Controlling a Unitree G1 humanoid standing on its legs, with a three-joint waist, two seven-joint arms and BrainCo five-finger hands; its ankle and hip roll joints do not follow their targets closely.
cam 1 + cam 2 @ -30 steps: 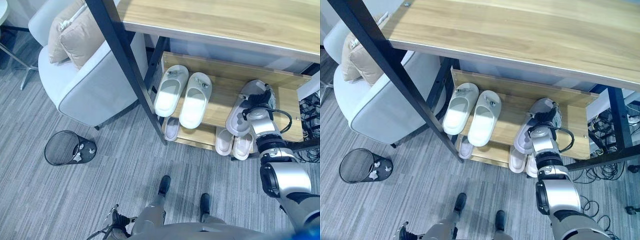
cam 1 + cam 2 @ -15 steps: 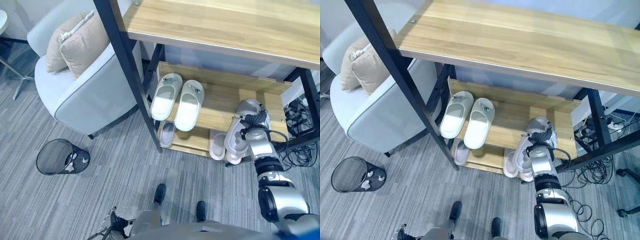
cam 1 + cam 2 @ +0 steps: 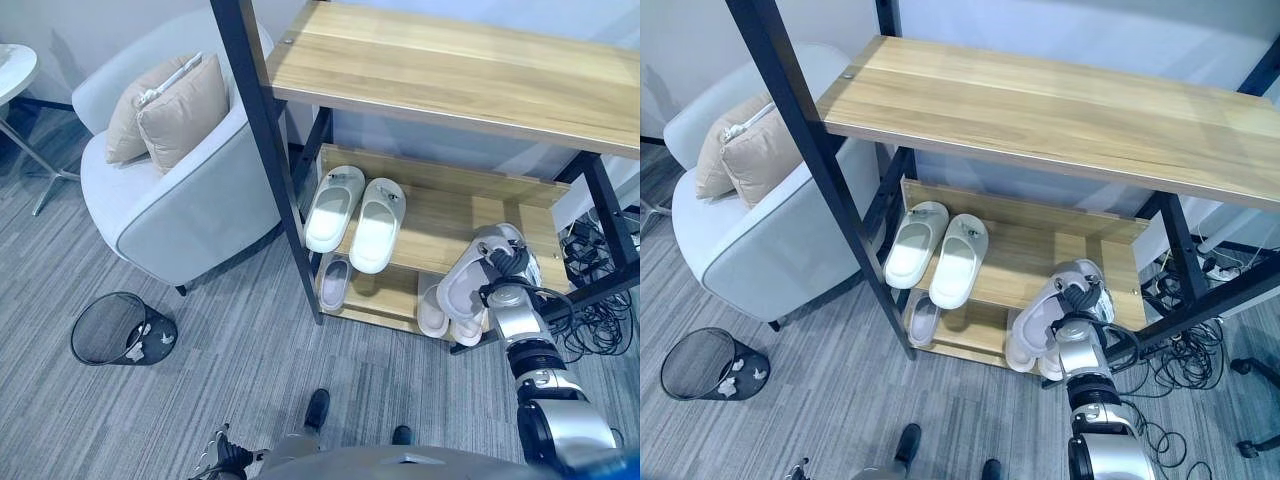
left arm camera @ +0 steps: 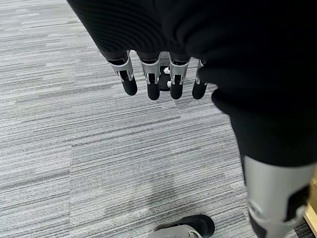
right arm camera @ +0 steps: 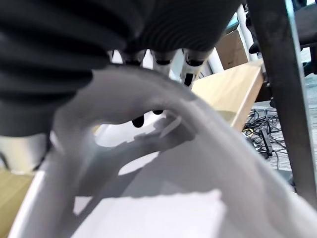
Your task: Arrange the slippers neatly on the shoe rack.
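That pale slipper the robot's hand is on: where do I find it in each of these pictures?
Left eye view: slipper at right end of the upper shelf, under the right hand.
Right eye view: slipper, same spot.
Right wrist view: its strap, up close.
Left wrist view: carpet instead.
Shared landmark: the shelf.

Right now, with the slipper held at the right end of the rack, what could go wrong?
The right hand grips the grey slipper tilted, hanging past the shoe rack shelf's front edge; released here, it might slide off onto the slippers below. The black rack post stands close beside the hand, so a wide swing could strike it.
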